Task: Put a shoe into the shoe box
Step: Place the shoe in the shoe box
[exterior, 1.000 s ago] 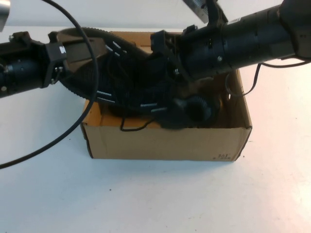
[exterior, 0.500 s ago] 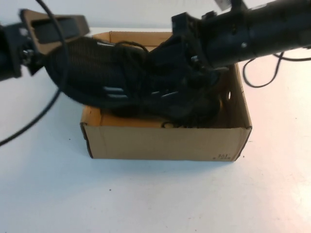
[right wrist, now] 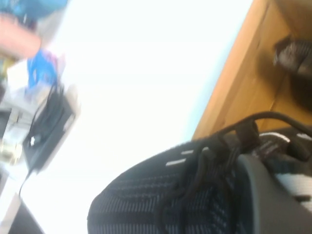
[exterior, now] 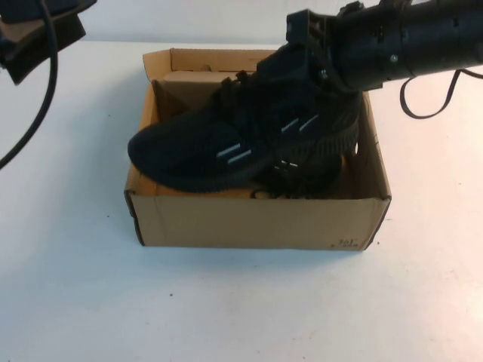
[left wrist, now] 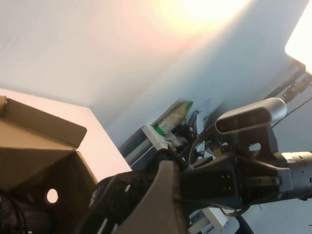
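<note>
The shoe (exterior: 211,147) is a black mesh sneaker with white side dashes. It stands sole down over the open shoe box (exterior: 256,222), toe toward the box's left front corner and heel raised at the right. My right gripper (exterior: 306,72) is shut on the shoe's tongue. In the right wrist view one grey finger (right wrist: 265,195) presses against the laced upper (right wrist: 161,200). My left gripper (exterior: 34,30) is open and empty, high at the far left, clear of the box.
A second black shoe (exterior: 306,175) lies in the box's right half, under the held shoe; it also shows in the right wrist view (right wrist: 292,53). The box's flap lid (exterior: 219,60) stands open at the back. White table surrounds the box.
My left gripper let go of the shoe's toe and drew back up and to the left. The right gripper turned the shoe sole down and raised it a little over the box.
</note>
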Motion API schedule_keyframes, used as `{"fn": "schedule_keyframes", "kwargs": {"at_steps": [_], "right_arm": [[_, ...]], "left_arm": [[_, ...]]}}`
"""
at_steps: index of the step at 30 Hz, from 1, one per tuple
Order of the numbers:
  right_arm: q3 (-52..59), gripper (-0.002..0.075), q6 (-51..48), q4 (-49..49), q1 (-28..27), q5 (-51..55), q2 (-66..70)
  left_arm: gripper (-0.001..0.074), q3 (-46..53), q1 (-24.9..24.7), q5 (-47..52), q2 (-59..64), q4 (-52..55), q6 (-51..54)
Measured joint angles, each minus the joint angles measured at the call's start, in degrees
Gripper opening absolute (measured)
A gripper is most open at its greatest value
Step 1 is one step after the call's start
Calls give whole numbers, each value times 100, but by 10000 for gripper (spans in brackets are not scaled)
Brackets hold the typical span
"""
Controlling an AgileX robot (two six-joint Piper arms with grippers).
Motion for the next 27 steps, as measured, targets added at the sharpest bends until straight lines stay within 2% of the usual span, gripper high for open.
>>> {"fn": "schedule_keyframes", "kwargs": {"at_steps": [7, 14, 21, 27], "right_arm": [[0, 23, 710, -581, 89, -874, 0], [0, 22, 1903, -1695, 711, -1640, 111], [0, 22, 2766, -1886, 910, -2062, 571], [10, 22, 2997, -1993, 910, -2329, 743]], "left_arm": [[640, -8, 0, 10, -106, 1, 9], [640, -8, 0, 22, -112, 1, 22], [640, -8, 0, 22, -112, 1, 22], [640, -8, 0, 22, -112, 1, 31]]}}
